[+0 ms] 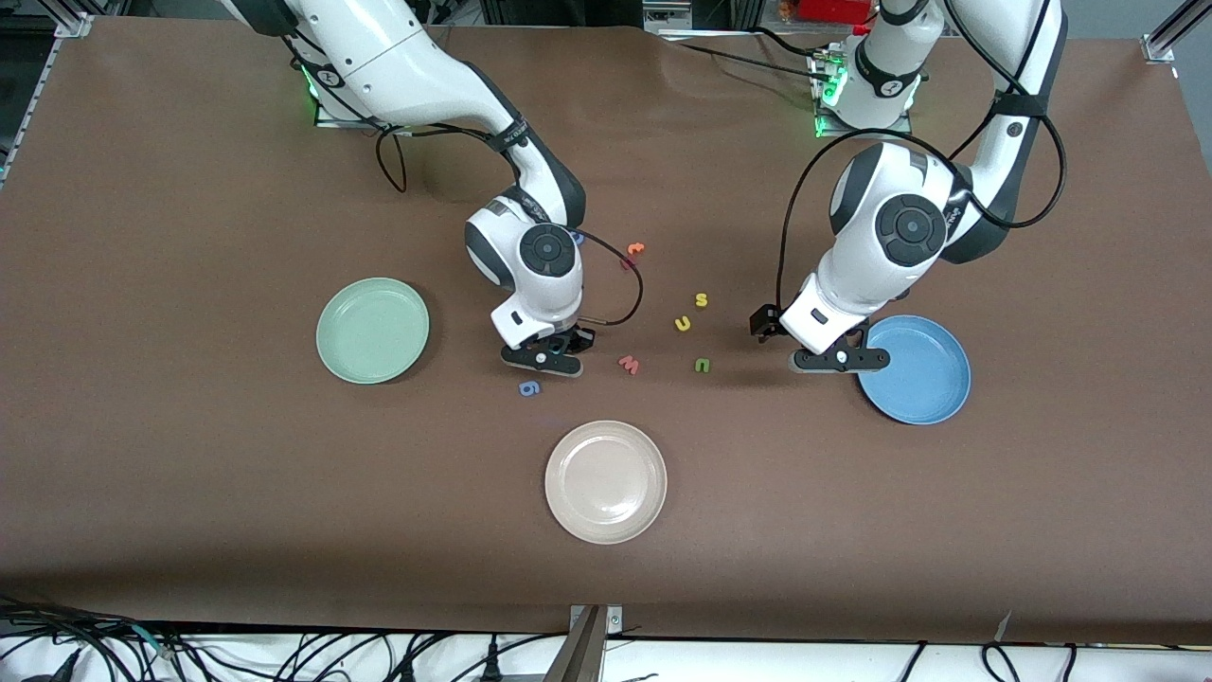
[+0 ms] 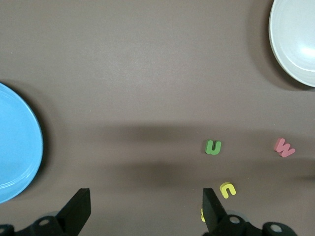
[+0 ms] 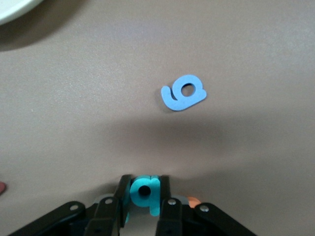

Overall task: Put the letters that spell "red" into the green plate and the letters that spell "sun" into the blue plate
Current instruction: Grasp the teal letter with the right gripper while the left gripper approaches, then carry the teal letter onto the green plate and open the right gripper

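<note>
1. The right tool [image 1: 543,358], at centre-left of the front view, is closed on the teal "d" [image 3: 145,192]; both fingers [image 3: 112,209] press the letter's sides.
2. An orange piece shows just beside that tool in the right wrist view; its letter cannot be told.
3. The blue "g" [image 1: 529,387] lies just below that tool.
4. The left tool [image 1: 839,360], right of centre, hangs with fingers [image 2: 76,211] spread wide, gripping nothing, at the blue plate's [image 1: 923,393] rim.
5. The yellow "s" [image 1: 702,299], yellow "u" [image 1: 683,324] and green "n" [image 1: 702,365] lie at centre, between the tools.
6. The pink "w" [image 1: 629,365] lies beside the "n".
7. The green plate [image 1: 372,330] sits at centre-left, the beige plate [image 1: 606,481] at lower centre.
8. The teal "r" is not visible.
</note>
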Robot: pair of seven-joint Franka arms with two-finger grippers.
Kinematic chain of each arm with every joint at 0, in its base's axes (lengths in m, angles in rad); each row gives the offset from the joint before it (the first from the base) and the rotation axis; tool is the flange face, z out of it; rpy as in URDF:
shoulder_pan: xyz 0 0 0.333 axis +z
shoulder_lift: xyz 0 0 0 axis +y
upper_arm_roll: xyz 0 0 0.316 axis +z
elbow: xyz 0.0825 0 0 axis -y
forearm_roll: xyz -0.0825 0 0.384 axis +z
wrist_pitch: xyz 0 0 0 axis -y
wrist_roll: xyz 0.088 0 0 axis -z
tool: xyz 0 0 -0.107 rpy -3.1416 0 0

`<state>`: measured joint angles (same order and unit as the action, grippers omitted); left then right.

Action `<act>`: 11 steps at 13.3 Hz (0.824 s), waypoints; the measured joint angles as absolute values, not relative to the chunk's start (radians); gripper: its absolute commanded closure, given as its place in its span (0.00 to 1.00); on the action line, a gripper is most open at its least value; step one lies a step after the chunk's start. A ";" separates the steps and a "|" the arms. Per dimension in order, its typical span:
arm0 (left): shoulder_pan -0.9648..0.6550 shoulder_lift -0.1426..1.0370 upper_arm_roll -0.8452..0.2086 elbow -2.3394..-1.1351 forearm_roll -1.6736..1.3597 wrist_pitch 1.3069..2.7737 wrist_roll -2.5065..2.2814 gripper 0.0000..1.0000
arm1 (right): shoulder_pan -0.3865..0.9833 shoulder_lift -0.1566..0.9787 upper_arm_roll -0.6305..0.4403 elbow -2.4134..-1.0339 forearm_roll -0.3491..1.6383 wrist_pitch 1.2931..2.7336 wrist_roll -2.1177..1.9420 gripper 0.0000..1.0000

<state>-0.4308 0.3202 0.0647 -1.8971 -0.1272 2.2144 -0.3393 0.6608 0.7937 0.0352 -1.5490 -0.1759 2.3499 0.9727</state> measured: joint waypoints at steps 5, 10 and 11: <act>-0.431 0.320 0.065 -1.897 -0.127 2.214 -0.339 0.00 | 0.619 0.721 0.015 -1.516 -0.178 2.266 0.854 0.89; -0.443 0.337 0.060 -1.900 -0.166 2.218 -0.403 0.00 | 0.509 0.624 -0.007 -1.521 -0.177 2.075 0.519 0.84; -0.453 0.348 0.059 -1.900 -0.173 2.233 -0.420 0.00 | 0.485 0.624 -0.011 -1.527 -0.177 2.054 0.441 0.84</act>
